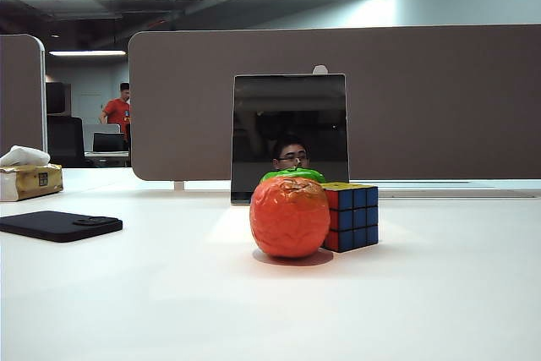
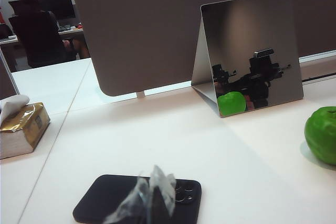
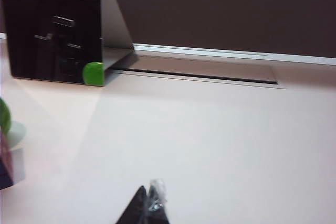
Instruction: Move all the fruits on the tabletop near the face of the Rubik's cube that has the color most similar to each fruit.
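Left pincer [image 2: 149, 195] hangs well above the surface [image 2: 173, 135] with its taped tips seemingly pressed together and holding nothing; a black phone [image 2: 139, 200] lies just beneath and beyond it. Far off to one side of this pincer, at the frame's edge, sits the green apple [image 2: 321, 134], with a standing mirror [image 2: 252, 51] behind it showing its reflection.

Right pincer [image 3: 149, 208] also sits high and empty, only its dark tip showing, and it is closed. Well away from it, at the edge of its view, a sliver of the apple [image 3: 4, 115] and a corner of the cube [image 3: 6, 166] appear.

From the exterior camera neither pincer is visible. The orange fruit [image 1: 290, 216] rests touching the cube [image 1: 351, 216], beside its red-orange face [image 1: 330, 219], which fits the colour match. The apple [image 1: 292, 175] peeks out behind both, probably placed by a hidden green face. Both arms look parked clear, suggesting the sorting is essentially finished.
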### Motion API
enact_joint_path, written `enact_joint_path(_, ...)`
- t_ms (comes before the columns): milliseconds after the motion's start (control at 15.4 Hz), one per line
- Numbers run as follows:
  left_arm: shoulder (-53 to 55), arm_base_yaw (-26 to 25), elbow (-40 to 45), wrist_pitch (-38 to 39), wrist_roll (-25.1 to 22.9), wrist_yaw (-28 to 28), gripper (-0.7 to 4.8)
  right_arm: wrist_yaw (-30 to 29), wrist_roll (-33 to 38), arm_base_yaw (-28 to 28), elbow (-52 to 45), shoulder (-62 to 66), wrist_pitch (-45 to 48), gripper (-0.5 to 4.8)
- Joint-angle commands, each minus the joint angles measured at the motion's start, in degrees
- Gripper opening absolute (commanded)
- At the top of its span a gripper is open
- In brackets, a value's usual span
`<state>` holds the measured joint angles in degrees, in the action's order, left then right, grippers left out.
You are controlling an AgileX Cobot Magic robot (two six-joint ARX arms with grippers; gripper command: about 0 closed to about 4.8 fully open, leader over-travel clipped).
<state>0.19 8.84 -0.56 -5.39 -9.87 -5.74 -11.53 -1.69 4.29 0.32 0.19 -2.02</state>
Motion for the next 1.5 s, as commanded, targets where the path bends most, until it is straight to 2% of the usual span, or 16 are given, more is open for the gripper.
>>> enact_joint_path(65, 0.0, -0.1, 0.0, -0.8, -0.4, 3.1, -0.05, -2.4, 0.2, 0.0, -0.3, -0.1, 1.0, -0.01)
enact_joint_path(195, 0.0, -0.1, 0.0, 0.5, 1.7, 3.4, -0.05, -2.3, 0.2, 0.0, -0.3, -0.1, 1.2, -0.01)
enact_joint_path(325, 0.0, -0.1, 0.0, 1.0, 1.9, 3.3, -0.05, -2.2, 0.2, 0.0, -0.3, -0.1, 1.8, -0.01)
enact_joint_path(390, 0.0, -0.1, 0.0, 1.2, 3.0, 3.3, -0.05, -0.6, 0.2, 0.0, -0.3, -0.1, 2.7, -0.01)
enact_joint_path(455, 0.0, -0.1, -0.1, 1.6, 7.9, 8.5, -0.05, 12.9, 1.2, 0.0, -0.2, -0.1, 4.3, -0.01)
enact_joint_path(716, 0.0, -0.1, -0.1, 1.6, 7.8, 8.4, -0.05, 12.5, -1.0, 0.0, -0.2, -0.1, 3.6, -0.01)
enact_joint_path(781, 0.0, -0.1, -0.1, 1.6, 7.9, 8.3, -0.05, 10.0, -1.4, 0.0, -0.2, -0.1, 3.6, -0.01)
enact_joint_path(1041, 0.0, 0.0, -0.1, 1.6, 8.4, 7.9, -0.05, 9.9, -1.3, 0.0, -0.3, -0.1, 3.5, -0.01)
enact_joint_path(1106, 0.0, 0.0, -0.1, 1.7, 8.3, 3.8, -0.05, 7.9, -1.3, 0.0, -0.3, -0.1, 3.6, -0.01)
enact_joint_path(1366, 0.0, 0.0, -0.1, 2.0, 7.9, 2.9, -0.05, 6.7, -1.3, 0.0, -0.3, -0.1, 3.6, -0.01)
enact_joint_path(1496, 0.0, 0.0, -0.1, 1.9, 6.8, -0.7, -0.05, 6.6, -1.2, 0.0, -0.3, -0.1, 3.6, -0.01)
